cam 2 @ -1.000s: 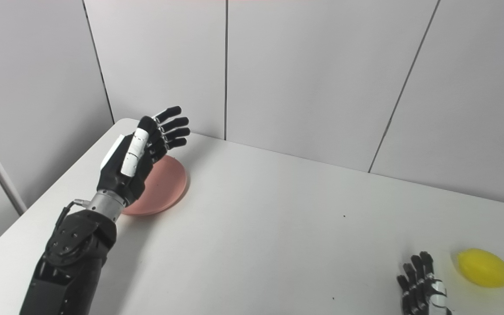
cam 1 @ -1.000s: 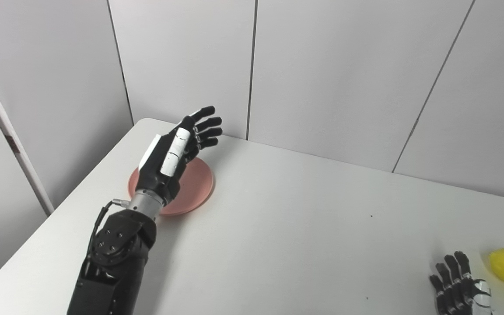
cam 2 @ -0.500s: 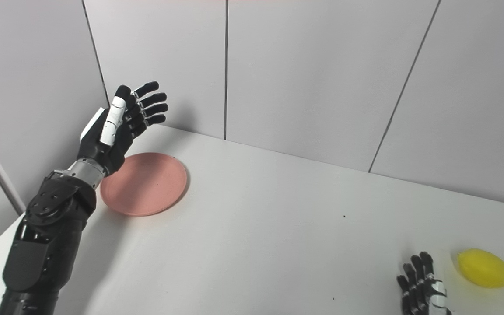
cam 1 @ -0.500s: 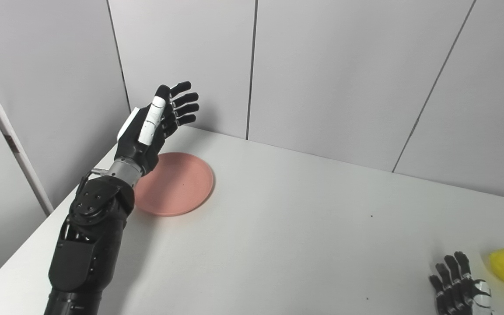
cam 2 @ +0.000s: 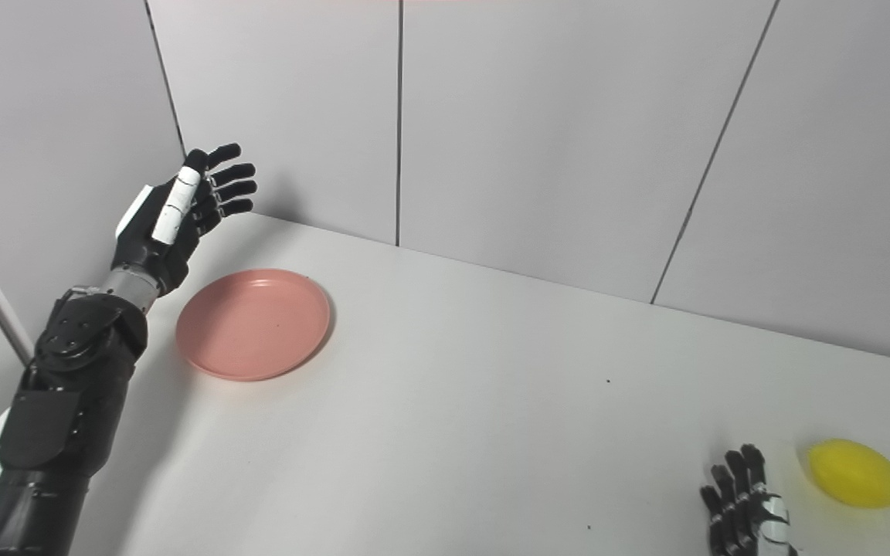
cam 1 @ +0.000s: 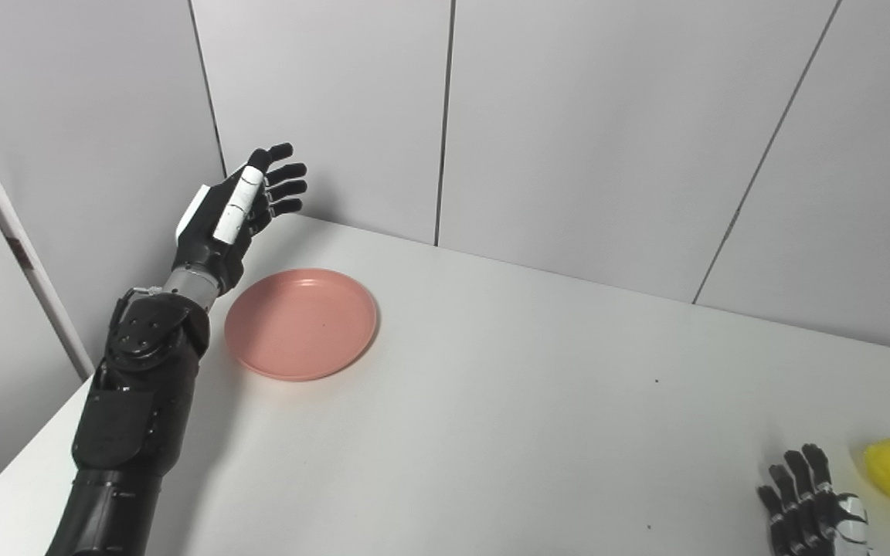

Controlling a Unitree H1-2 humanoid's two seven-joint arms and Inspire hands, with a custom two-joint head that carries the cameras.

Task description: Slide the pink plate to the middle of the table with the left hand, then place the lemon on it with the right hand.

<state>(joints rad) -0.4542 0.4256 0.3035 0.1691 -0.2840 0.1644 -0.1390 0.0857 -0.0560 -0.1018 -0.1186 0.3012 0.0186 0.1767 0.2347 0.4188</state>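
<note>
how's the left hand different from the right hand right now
The left hand is raised at the table's far left corner, beside the pink plate; the right hand sits low at the near edge beside the lemon. The left shows fully; the right is cut off. Both are open and hold nothing.

I can read no text, label, brand, number or sign on anything in front of me.

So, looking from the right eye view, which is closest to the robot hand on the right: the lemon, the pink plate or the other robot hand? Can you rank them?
From the right robot hand, at the table's near right edge:
1. Lemon, just to its right, not touching.
2. Pink plate, far across on the table's left.
3. Left robot hand, raised beyond the plate near the far left corner.
</note>
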